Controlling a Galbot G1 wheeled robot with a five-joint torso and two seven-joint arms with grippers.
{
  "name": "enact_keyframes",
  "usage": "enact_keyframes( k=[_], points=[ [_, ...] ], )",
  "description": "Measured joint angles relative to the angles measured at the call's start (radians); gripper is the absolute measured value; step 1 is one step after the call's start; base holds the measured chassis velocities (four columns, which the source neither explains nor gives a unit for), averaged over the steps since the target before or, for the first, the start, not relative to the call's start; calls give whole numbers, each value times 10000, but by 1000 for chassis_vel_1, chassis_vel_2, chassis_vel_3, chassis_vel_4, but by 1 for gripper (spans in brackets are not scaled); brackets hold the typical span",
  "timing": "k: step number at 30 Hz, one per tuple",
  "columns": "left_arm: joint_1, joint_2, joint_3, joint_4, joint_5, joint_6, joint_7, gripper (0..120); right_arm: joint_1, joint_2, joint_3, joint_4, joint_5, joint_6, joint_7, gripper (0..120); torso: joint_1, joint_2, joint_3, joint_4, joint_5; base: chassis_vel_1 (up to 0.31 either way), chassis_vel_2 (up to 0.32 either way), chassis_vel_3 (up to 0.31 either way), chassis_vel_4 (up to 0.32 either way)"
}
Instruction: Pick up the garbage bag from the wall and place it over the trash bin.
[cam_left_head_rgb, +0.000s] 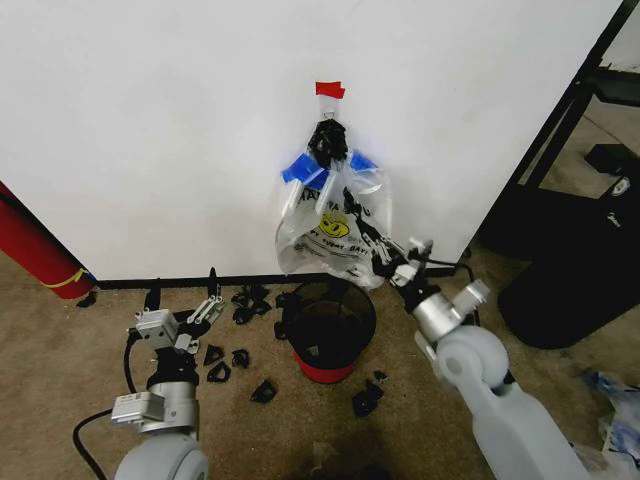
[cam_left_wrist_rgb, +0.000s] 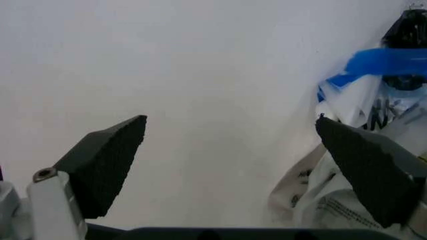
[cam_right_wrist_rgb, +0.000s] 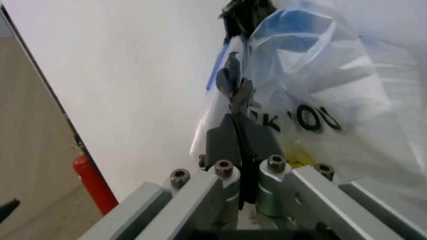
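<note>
The right gripper (cam_left_head_rgb: 385, 250) is clenched on a small piece of black plastic in front of the garbage bag (cam_left_head_rgb: 335, 225); in the right wrist view its pads (cam_right_wrist_rgb: 230, 137) press together on the plastic. The left gripper (cam_left_head_rgb: 180, 305) hovers well to the left of the bag, jaws spread wide and holding nothing. Just below the right gripper stands the trash bin (cam_left_head_rgb: 330, 330), no bag over it. Beyond, the bag hangs from a black knot (cam_left_head_rgb: 328, 140) on the wall (cam_left_head_rgb: 150, 120).

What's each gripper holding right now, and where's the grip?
The right gripper is shut on a small piece of black plastic, pinching its lower end. The left gripper is open, holding nothing.
</note>
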Motion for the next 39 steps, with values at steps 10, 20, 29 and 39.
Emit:
enact_keyframes(
  k=[10, 20, 29, 39],
  points=[
    [104, -33, 35, -171, 0, -14, 1, 100, -1968, 231, 588, 655, -1586, 1230, -425, 0, 0, -1, 0, -1, 0, 0, 0, 0, 0],
    [99, 70, 41, -255, -25, -62, -6, 99, -4079, 913, 1479, 1424, -2737, 2332, -1048, 0, 0, -2, 0, -4, -1, 0, 0, 0, 0],
    [-59, 221, 121, -149, -54, -74, -18, 99, -3136, 997, 1173, 1346, -1428, 1318, -400, 4, 1, -2, 1, 0, -1, 0, 0, 0, 0],
    [257, 292, -65, -368, -40, -75, -17, 100, 296, 803, -64, -377, 2566, -381, 803, 38, 2, -3, 2, 2, -1, 0, 0, 0, 0]
  ],
)
